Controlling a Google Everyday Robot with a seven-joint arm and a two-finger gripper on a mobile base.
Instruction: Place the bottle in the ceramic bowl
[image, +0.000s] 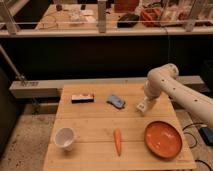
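My gripper (143, 106) hangs from the white arm (162, 82) at the right, low over the back right part of the wooden table (95, 125). A small pale thing sits at its tip; I cannot tell what it is. No bottle shows clearly. A small blue object (116, 101) lies on the table to the gripper's left. An orange-red shallow bowl (162, 139) sits at the front right, just in front of the gripper. A white cup-like bowl (65, 137) stands at the front left.
An orange carrot (117, 141) lies at the front middle. A dark flat bar (82, 98) lies at the back left. A grey ledge (35, 87) and a dark wall run behind the table. A cable lies on the floor at the right.
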